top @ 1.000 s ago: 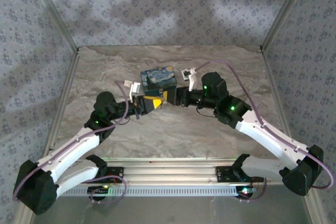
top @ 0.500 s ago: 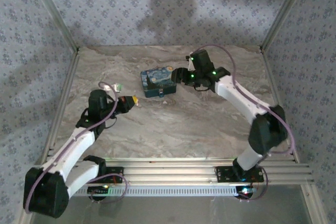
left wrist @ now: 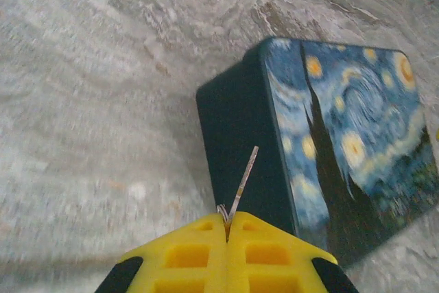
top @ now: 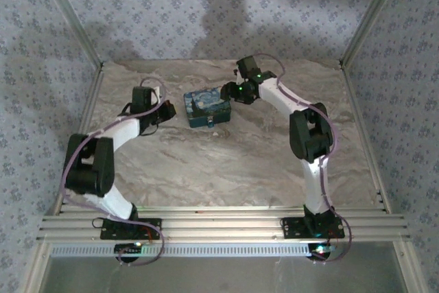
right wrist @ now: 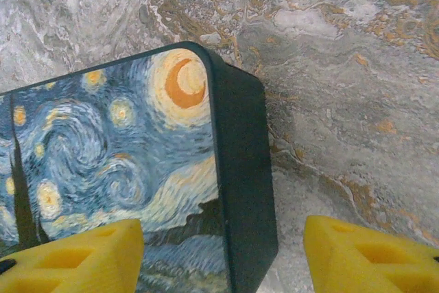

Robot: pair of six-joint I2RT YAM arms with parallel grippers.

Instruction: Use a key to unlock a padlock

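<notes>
Left hand point(left wrist: 226, 228), key point(left wrist: 243, 180) now beside box point(left wrist: 236, 121)

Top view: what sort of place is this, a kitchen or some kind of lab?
Most likely a robot test booth. A left arm and a right arm are bolted to a metal rail at the edge of a marble-patterned table, and patterned wall panels enclose it.

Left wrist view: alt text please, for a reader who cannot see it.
The left gripper, shut, pinches a thin metal key that points toward the dark side of a blue box with a swirling starry painting on its lid. The box sits on a marbled table.
</notes>
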